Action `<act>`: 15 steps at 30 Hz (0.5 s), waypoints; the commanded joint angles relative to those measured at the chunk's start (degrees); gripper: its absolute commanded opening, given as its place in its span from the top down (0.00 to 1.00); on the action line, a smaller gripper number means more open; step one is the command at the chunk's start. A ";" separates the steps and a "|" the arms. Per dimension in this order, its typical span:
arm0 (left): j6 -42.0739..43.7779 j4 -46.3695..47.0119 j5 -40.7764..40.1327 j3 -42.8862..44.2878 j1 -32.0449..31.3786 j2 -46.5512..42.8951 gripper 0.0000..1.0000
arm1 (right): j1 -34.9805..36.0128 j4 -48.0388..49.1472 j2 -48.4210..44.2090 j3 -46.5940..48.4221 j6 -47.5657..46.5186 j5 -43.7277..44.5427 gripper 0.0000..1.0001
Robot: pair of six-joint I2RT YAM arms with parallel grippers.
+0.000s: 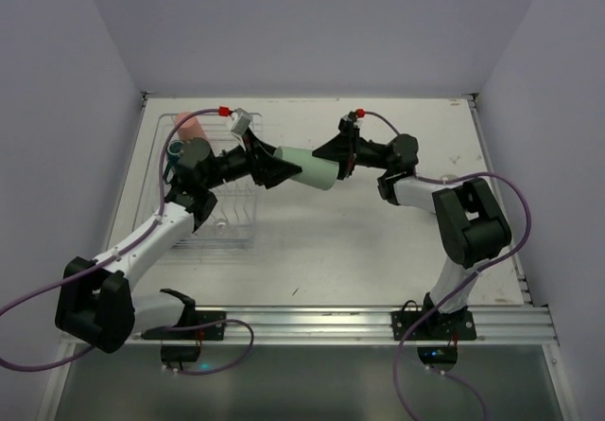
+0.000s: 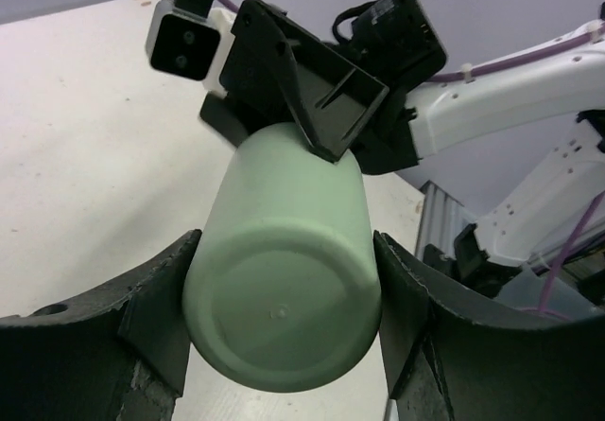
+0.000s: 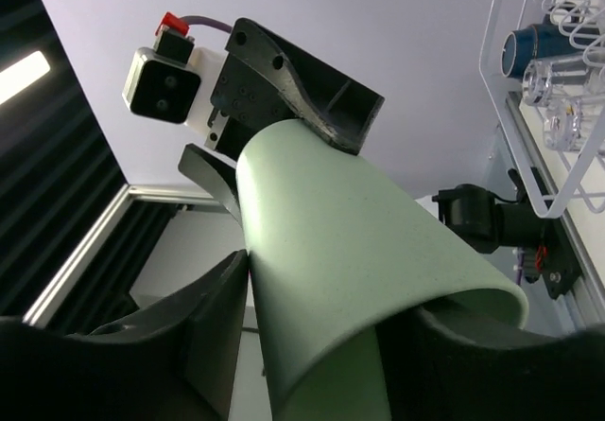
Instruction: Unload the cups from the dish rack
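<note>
A mint-green cup (image 1: 312,168) hangs on its side in the air between both grippers, right of the dish rack (image 1: 189,236). My left gripper (image 1: 281,168) is shut on its base end, with a finger against each side of the cup (image 2: 284,251). My right gripper (image 1: 337,164) is closing on the rim end, with one finger (image 3: 203,326) outside the wall of the cup (image 3: 350,251) and the other inside. A salmon-pink cup (image 1: 192,125) lies at the rack's far end. A dark teal cup (image 3: 527,47) and a clear glass (image 3: 556,82) sit in the rack (image 3: 501,90).
The rack stands at the table's left side, under my left arm. The white tabletop (image 1: 378,241) stretches right of it. Purple cables loop off both arms. A metal rail (image 1: 359,322) runs along the near edge.
</note>
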 commanded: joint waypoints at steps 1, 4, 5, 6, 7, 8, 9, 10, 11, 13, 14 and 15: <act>1.25 4.10 3.82 -0.14 -1.84 -0.03 1.00 | 0.67 15.93 0.90 3.21 20.29 1.03 0.64; 2.21 3.31 3.65 -0.93 -1.84 -1.00 1.00 | 0.58 16.37 1.26 3.04 19.59 1.12 0.96; 2.22 3.31 3.74 -1.28 -1.84 -1.17 1.00 | 0.58 16.90 1.61 2.95 19.76 1.12 1.00; 2.13 3.05 3.48 -1.37 -1.84 -1.35 1.00 | 0.58 17.34 1.78 2.95 19.93 1.04 1.00; 2.31 2.96 3.65 -1.37 -1.84 -1.35 1.00 | 0.58 17.95 2.13 2.95 20.20 0.86 1.00; 2.39 2.87 3.82 -1.20 -1.84 -1.35 1.00 | 0.58 18.31 2.31 2.95 20.28 0.68 1.00; 2.40 2.78 4.09 -1.02 -1.84 -1.00 0.94 | 0.58 18.57 2.40 2.78 20.37 0.60 1.00; 2.57 2.52 4.09 -0.76 -1.84 -0.82 0.77 | 0.58 18.75 2.31 2.69 20.37 0.25 1.00; 2.57 1.74 2.87 -0.58 -1.84 -0.74 0.29 | 0.49 18.75 2.14 2.60 19.85 -0.19 1.00; 3.27 -0.63 -0.46 0.12 -1.84 -1.26 0.00 | 0.14 18.40 1.44 2.51 18.19 -1.16 1.00; 3.45 -1.78 -2.48 0.38 -1.84 -2.31 0.00 | -0.47 17.79 1.09 2.16 17.31 -1.60 1.00; 3.71 -3.44 -6.68 0.47 -1.84 -3.01 0.00 | -1.00 16.83 0.65 1.81 16.17 -2.12 1.00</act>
